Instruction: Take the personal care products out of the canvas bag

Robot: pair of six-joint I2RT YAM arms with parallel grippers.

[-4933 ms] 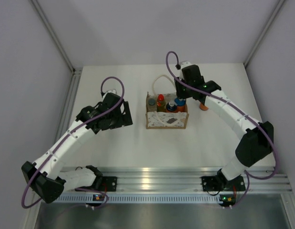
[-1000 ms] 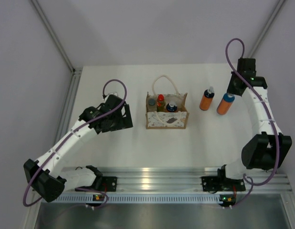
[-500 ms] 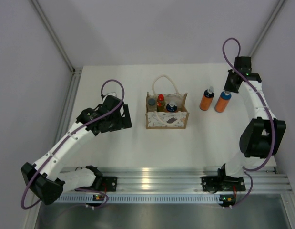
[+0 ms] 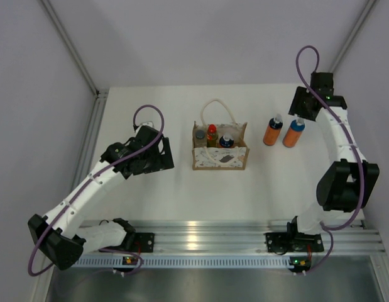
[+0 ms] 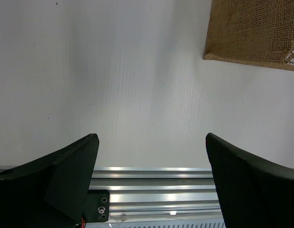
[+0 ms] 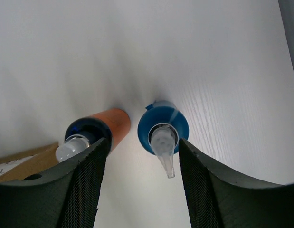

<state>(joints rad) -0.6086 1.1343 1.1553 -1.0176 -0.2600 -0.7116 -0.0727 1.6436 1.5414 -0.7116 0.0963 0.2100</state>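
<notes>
Pulled up off the blue-capped bottle (image 6: 163,127), our right gripper (image 6: 143,140) gapes empty with it upright between the jaws (a second bottle (image 6: 97,129) by one jaw), while our left gripper (image 5: 151,136), wide and empty, has the bag (image 5: 253,31) beyond one jaw.

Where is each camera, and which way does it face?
Top external: above and behind, looking down on left arm, right arm, canvas bag.
Left wrist: on left arm, faces table and bag corner; left hand flanks view.
Right wrist: on right arm, looks down past right hand at two orange bottles, shared with top view.
</notes>
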